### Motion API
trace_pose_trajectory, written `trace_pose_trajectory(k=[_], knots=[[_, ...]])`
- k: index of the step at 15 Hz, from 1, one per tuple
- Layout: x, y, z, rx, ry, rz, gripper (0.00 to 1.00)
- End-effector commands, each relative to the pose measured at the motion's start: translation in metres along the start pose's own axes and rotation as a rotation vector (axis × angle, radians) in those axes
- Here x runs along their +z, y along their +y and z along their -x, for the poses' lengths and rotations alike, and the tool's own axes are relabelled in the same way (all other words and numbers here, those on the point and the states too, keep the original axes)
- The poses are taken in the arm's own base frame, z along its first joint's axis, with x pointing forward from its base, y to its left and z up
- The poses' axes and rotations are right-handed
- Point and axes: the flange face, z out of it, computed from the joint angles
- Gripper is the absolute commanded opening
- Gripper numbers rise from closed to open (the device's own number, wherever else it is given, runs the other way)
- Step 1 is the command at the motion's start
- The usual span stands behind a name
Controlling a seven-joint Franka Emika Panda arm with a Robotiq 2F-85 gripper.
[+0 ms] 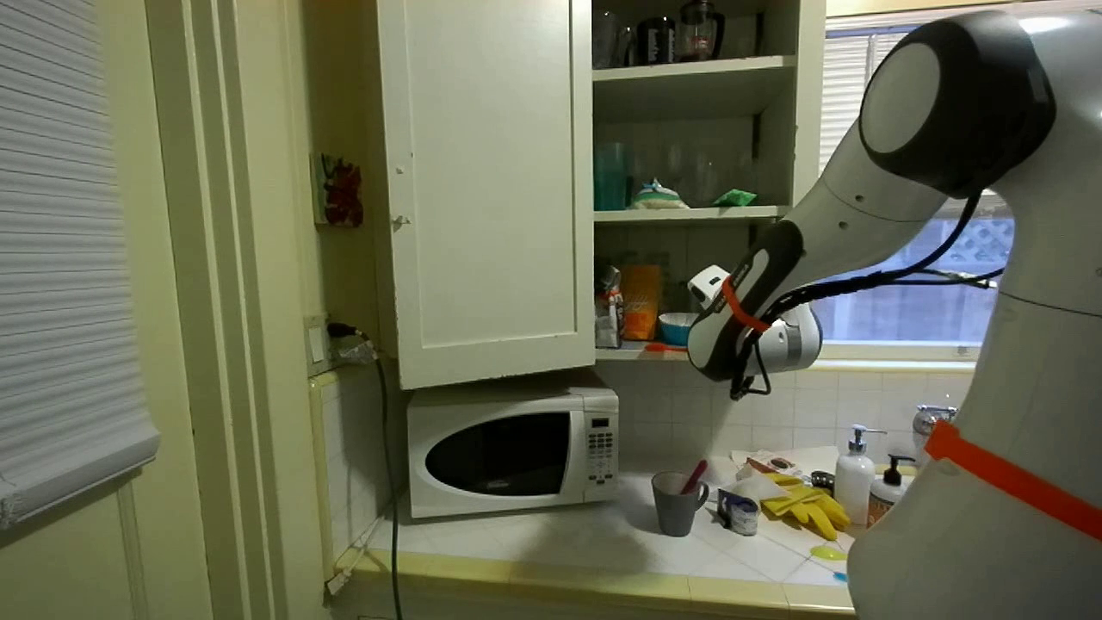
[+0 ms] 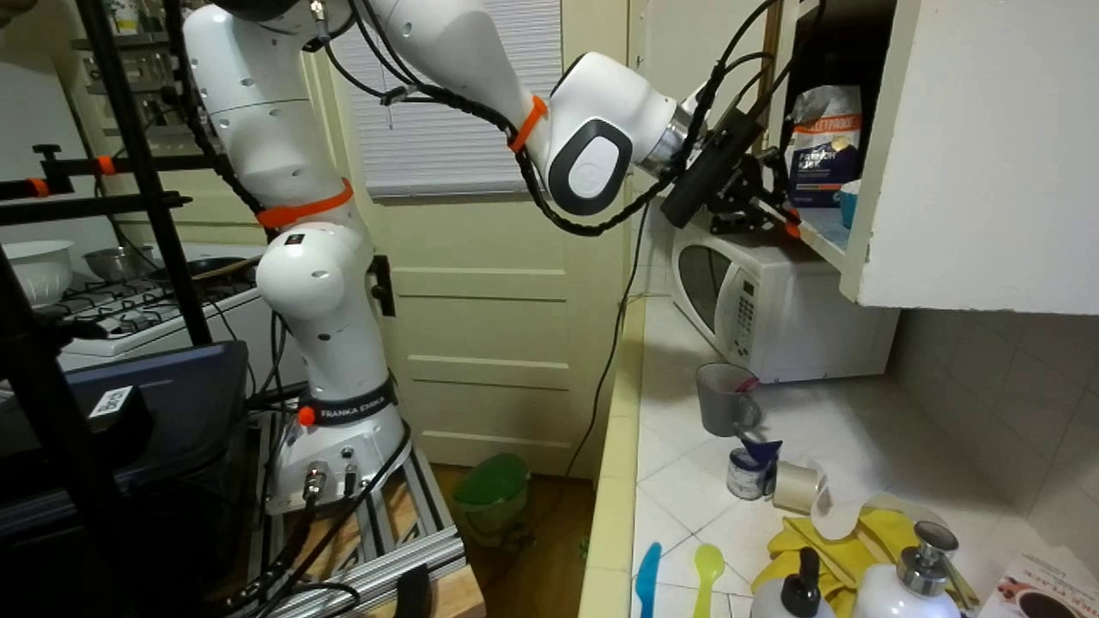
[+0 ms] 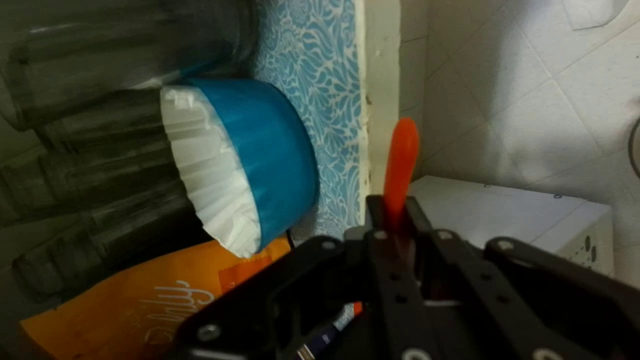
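1. Tool (image 3: 395,215): is gripping one slim orange item (image 3: 402,150), which is protruding ahead of the tool.
2. Blue cup (image 3: 267,155): is sitting on the shelf (image 3: 327,112), near the tool.
3. Microwave (image 2: 811,300): is standing below the tool.

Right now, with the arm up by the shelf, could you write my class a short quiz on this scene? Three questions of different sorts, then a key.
1. Multiple choice: what does the gripper hold?
A. a blue knife
B. an orange piece
C. a green spoon

2. True or false: the mug stands upright on the counter.

3. Fill in the colour: the gloves on the counter are ____.

Key:
1. B
2. True
3. Yellow
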Motion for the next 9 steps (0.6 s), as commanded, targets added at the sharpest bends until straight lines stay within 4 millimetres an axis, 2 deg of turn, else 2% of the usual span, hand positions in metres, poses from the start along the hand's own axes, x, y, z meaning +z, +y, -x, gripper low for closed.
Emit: trace_pose_trajectory(k=[1, 9], knots=[[-0.024, -0.017, 0.002, -0.035, 0.003, -0.013, 0.03], [-0.050, -0.049, -0.005, -0.161, 0.013, -0.067, 0.03]])
